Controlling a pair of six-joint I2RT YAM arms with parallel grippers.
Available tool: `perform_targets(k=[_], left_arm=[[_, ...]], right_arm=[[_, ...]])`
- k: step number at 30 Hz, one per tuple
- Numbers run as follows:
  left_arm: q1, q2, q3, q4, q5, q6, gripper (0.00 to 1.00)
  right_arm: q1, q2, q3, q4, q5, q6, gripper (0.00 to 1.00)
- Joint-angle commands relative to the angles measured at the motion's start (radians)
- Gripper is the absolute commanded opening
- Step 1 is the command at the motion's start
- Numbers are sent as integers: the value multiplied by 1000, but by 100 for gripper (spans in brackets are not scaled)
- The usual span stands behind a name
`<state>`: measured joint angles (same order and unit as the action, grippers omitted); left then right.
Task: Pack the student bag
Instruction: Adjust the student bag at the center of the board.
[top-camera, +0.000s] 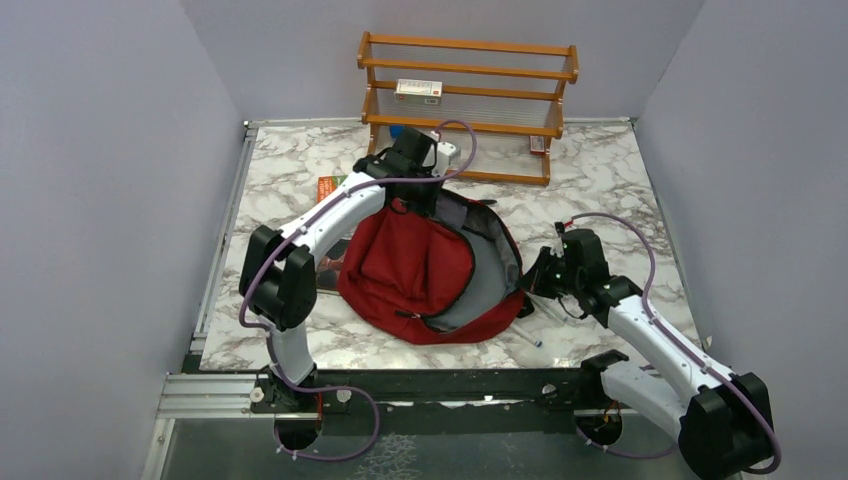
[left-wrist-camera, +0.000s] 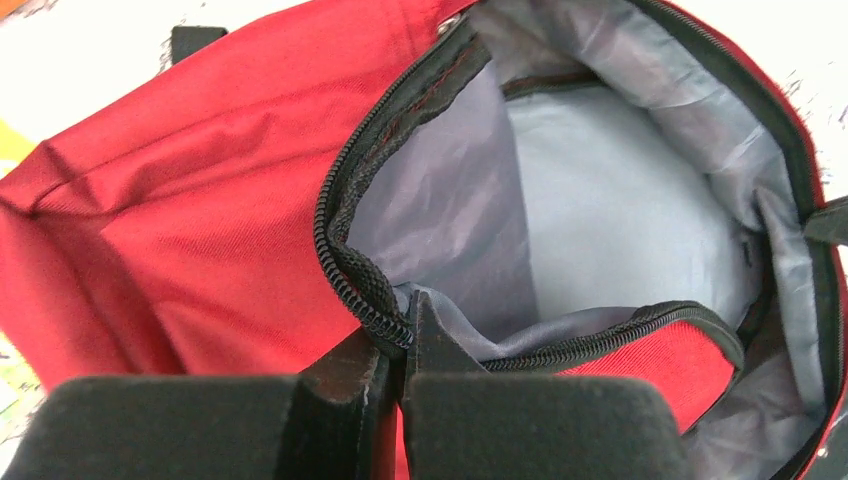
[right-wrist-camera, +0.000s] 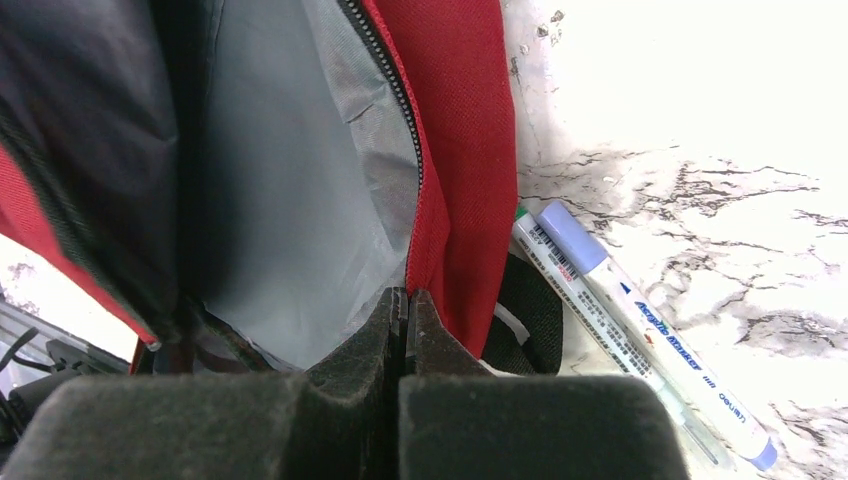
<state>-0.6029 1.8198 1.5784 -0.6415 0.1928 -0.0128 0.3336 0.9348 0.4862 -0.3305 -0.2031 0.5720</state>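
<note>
The student bag (top-camera: 415, 265) lies in the middle of the marble table, dark red, its mouth held open so the grey lining (top-camera: 485, 275) shows. My left gripper (top-camera: 412, 185) is at the bag's far edge, shut on the bag's zipper rim (left-wrist-camera: 365, 290). My right gripper (top-camera: 535, 280) is at the bag's right edge, shut on the red rim fabric (right-wrist-camera: 440, 230) there. The inside of the bag (left-wrist-camera: 600, 210) looks empty. Two marker pens (right-wrist-camera: 640, 330) lie on the table just right of the bag, beside my right gripper.
A wooden shelf rack (top-camera: 465, 95) stands at the back, with a small box (top-camera: 418, 90) on it. A book (top-camera: 330, 187) with a red and green cover lies partly under my left arm. Grey walls close in both sides.
</note>
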Motion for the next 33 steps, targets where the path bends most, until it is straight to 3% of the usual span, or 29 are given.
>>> perform_targets(k=[1,7,14,18,20,28,33], left_arm=[[92,-24,64,-138,42,112,0],[186,14,57,-178,99,101,0],[189,24,61,-149,254,82,0],[189,20,62,-132,296,80,0],[189,17,59,-123,308,76,0],[189,0,39,-99,309,68,0],[189,-9,40,-85,325,62,0]], right_arm=[[-1,14,36,-1,5,-28,0],[-1,14,56,-29,15,-62,2],[-1,-25,150,-81,40,-105,31],[0,-60,246,-119,71,-121,39],[0,-60,294,-113,52,-133,38],[1,150,371,80,-230,-151,15],[21,319,334,225,-252,-153,12]])
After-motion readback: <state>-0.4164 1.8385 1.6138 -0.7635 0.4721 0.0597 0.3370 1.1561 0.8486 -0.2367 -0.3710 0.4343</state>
